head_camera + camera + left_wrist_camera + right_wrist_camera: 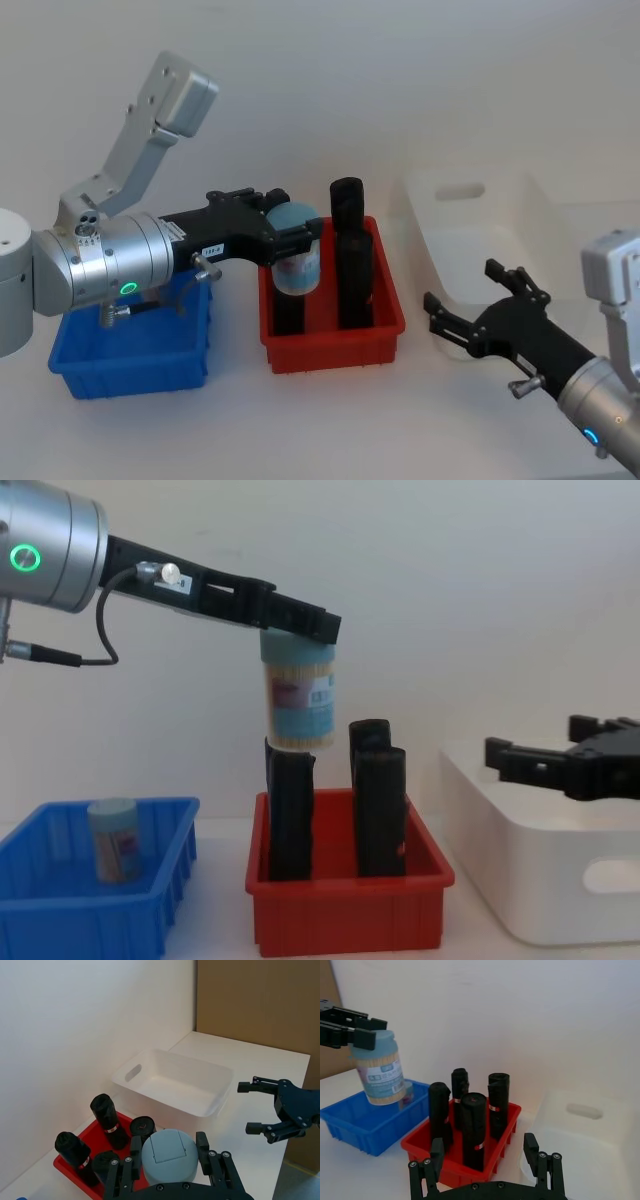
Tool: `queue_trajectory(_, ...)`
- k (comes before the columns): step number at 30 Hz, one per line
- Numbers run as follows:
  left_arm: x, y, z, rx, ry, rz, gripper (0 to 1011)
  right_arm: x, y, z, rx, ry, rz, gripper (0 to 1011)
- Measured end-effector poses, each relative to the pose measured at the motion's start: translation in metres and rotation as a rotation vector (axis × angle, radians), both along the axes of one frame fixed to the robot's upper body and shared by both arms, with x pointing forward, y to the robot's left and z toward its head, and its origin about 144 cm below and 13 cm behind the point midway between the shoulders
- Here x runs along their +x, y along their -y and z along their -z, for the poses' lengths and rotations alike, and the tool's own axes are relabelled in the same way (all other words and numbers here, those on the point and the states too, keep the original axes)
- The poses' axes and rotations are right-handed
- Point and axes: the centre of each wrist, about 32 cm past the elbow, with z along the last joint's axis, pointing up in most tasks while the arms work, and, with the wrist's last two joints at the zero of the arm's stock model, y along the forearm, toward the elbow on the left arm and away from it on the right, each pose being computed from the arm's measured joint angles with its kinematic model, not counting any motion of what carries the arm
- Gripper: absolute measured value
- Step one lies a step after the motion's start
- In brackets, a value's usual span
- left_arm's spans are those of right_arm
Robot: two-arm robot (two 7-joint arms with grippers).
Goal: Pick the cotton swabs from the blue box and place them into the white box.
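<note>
Left pincer (290,220) grips a cotton swabs jar (298,702) above the red bin (350,915); right pincer (461,283) spread wide by the white box (470,190)

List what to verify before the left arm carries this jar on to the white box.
1. Grip: left gripper has its fingers shut on the cotton swab jar at its lid, and the jar hangs upright: ok.
2. Clearance over the black rolls in the red bin: in the chest view the jar's bottom looks level with a roll top: cannot tell.
3. Jar above the white box: not ok, it is short of it.
4. Right gripper out of the path: open, beside the white box, not over it: ok.
5. Next jar in the blue box stands upright: ok.
</note>
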Motion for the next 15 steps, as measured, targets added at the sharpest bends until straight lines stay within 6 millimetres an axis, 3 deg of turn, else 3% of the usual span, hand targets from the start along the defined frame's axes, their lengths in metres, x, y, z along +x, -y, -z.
queue_trajectory(15, 0.0, 0.0, -0.001, -0.001, -0.002, 0.009, 659, 0.024, -0.014, -0.02, -0.056, 0.001, -0.219, 1002)
